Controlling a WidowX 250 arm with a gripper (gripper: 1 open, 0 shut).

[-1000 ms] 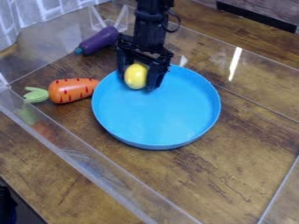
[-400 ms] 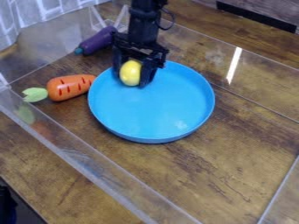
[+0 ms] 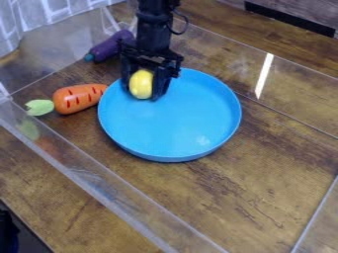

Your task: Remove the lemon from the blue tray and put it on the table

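The gripper (image 3: 141,84) points straight down over the tray (image 3: 199,124) at about ten o'clock on the dish, right at the rim; the black arm rises from it toward twelve o'clock and leaves the top of the picture. The lemon (image 3: 140,83) sits between the two dark fingers (image 3: 160,81), one on each side of it; the fingers lie close against the fruit, and it looks grasped, though whether the pads truly press on it cannot be told from this one view. The lemon is upright, long axis vertical, and its lower end is below the rim, inside the tray; whether it rests on the tray floor or hangs just clear of it cannot be told.

The tray lies in the middle of the table (image 3: 264,208), and its blue floor is bare apart from the lemon and gripper at its ten-o'clock edge. The carrot (image 3: 77,97) lies on the wood at nine o'clock from the tray, just beside the rim, its green top pointing toward nine o'clock. The eggplant (image 3: 109,45) lies at eleven o'clock from the tray, behind the gripper and partly hidden by the arm. Clear plastic edging (image 3: 59,148) runs along the near left side of the table.
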